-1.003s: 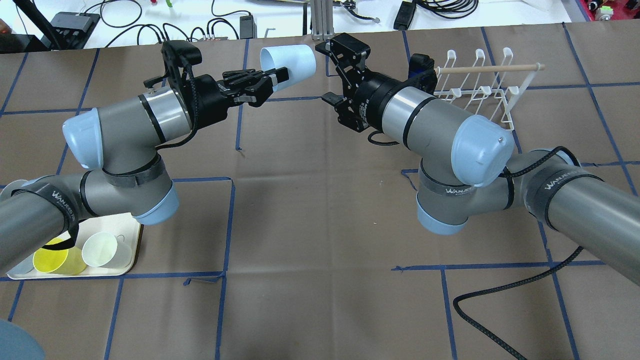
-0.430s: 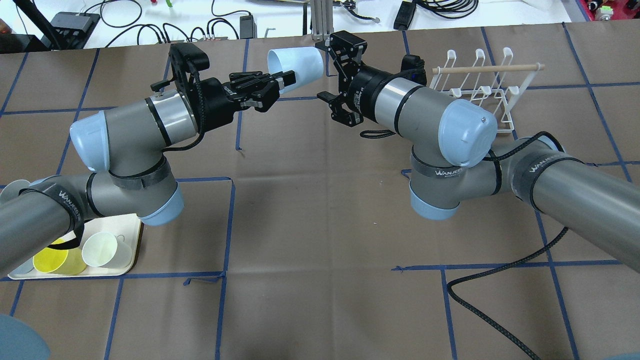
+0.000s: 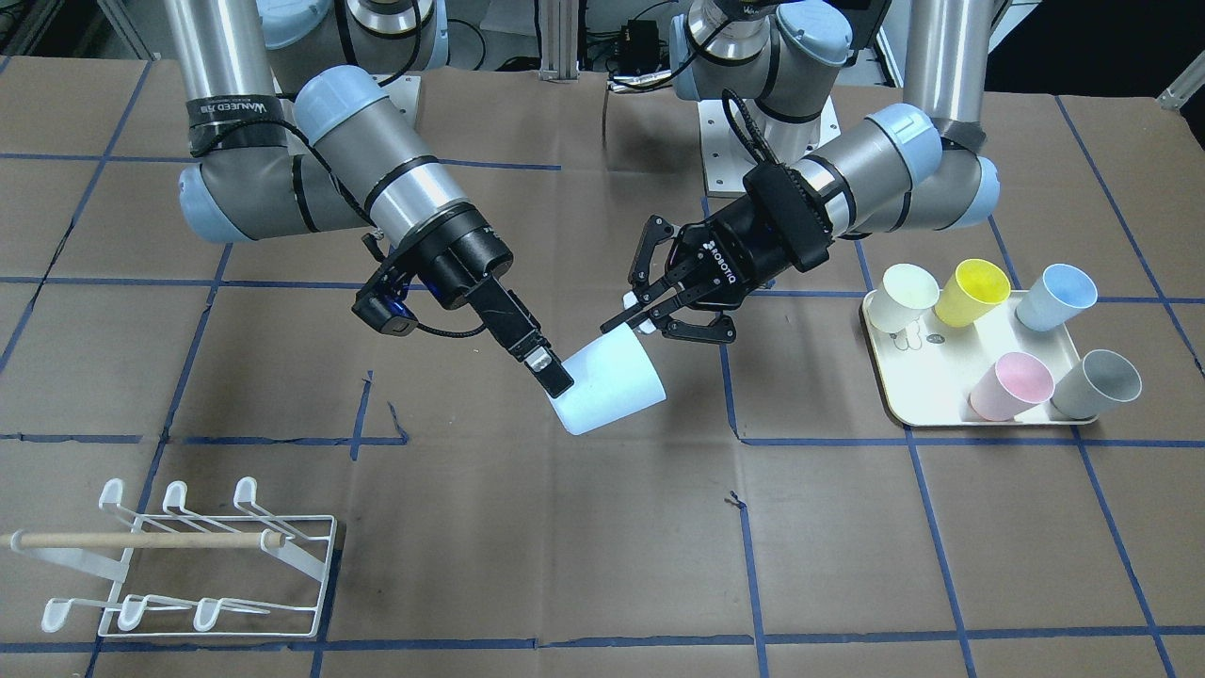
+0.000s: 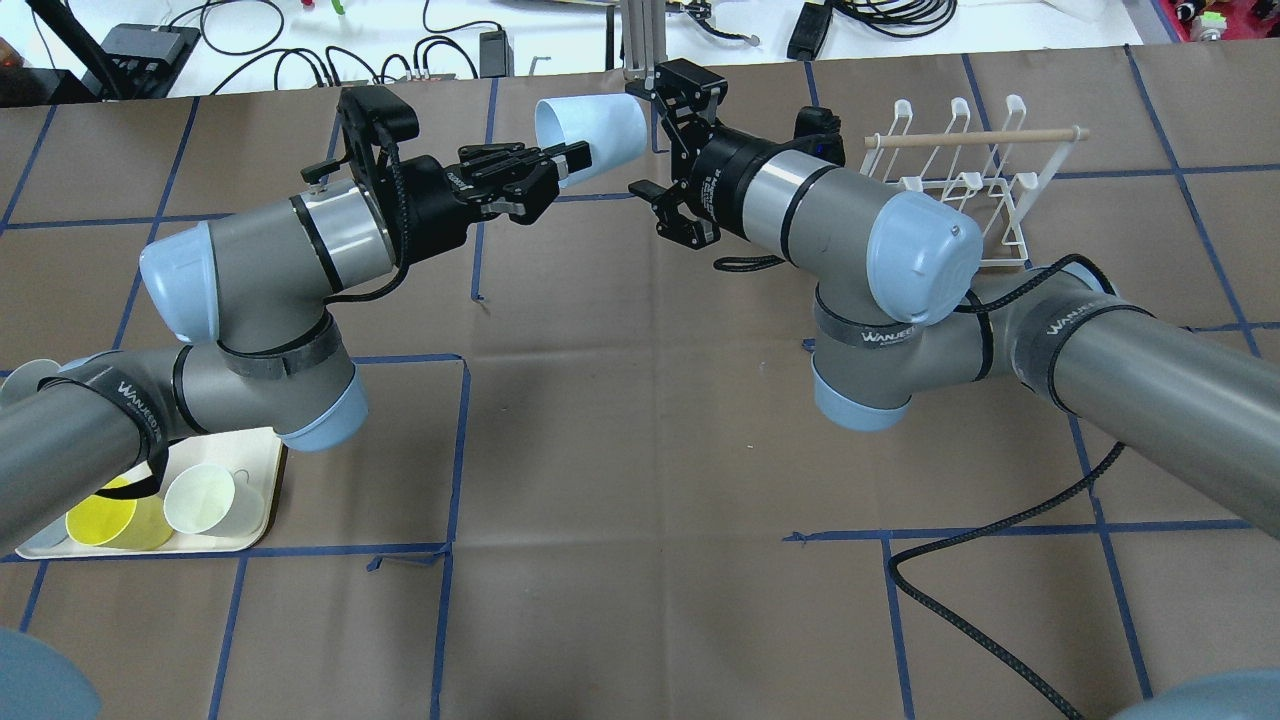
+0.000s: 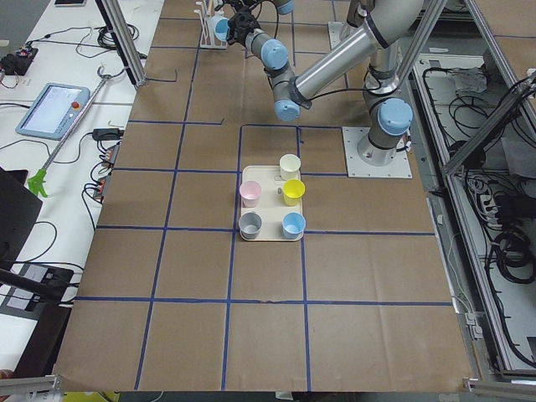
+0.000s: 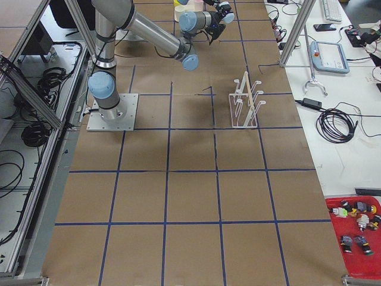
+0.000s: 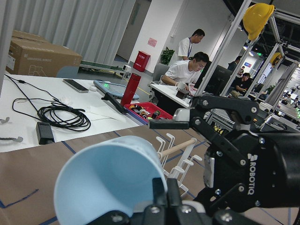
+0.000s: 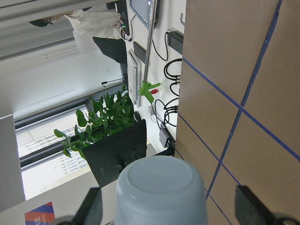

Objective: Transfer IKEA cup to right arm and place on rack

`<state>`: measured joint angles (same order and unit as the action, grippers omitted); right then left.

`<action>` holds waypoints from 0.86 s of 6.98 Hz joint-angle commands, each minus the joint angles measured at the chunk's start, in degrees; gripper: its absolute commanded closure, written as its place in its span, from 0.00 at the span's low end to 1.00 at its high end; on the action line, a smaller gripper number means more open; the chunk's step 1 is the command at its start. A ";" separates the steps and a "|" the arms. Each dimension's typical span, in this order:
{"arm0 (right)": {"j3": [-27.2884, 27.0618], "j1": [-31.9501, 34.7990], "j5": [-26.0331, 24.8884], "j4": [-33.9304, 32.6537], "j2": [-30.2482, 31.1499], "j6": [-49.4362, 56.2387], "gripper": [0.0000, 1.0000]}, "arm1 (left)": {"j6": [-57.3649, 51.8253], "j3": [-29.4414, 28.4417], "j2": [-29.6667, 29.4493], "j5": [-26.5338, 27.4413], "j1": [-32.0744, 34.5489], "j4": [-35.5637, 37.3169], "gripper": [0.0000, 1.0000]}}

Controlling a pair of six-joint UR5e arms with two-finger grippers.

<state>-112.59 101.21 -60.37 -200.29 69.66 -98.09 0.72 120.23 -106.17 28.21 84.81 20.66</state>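
Note:
A light blue cup (image 4: 592, 130) lies sideways in the air over the table's far middle. My left gripper (image 4: 572, 158) is shut on its rim. My right gripper (image 4: 648, 140) is open, with one finger on each side of the cup's base. In the right wrist view the cup's base (image 8: 161, 187) sits between the spread fingers (image 8: 253, 211). In the front view the cup (image 3: 612, 391) hangs between my left gripper (image 3: 633, 325) and a right finger (image 3: 551, 372). The white wire rack (image 4: 960, 170) with its wooden dowel stands behind my right arm and also shows in the front view (image 3: 188, 556).
A cream tray (image 3: 927, 381) with several coloured cups sits on my left side, partly hidden under my left arm in the overhead view (image 4: 255, 500). A black cable (image 4: 1000, 530) loops on the table at the right. Cables and boxes lie beyond the far edge.
My right gripper has moved left to the cup, so its open fingers now straddle the base. My left gripper moved the cup slightly right, then held still.

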 commanded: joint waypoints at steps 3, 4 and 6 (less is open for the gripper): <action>3.51 2.77 -0.18 0.08 -2.60 -0.26 0.00 | 0.07 0.00 0.00 0.09 0.00 0.00 1.00; 3.51 2.77 -0.18 0.08 -2.60 -0.26 0.00 | 0.07 -0.09 0.09 0.18 0.00 0.00 1.00; 4.30 2.77 -0.18 0.17 -2.60 -0.34 0.00 | 0.07 -0.09 0.09 0.18 0.00 -0.09 1.00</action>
<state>-108.71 103.95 -60.56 -200.16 67.08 -98.37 0.79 120.16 -106.10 28.38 84.81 20.64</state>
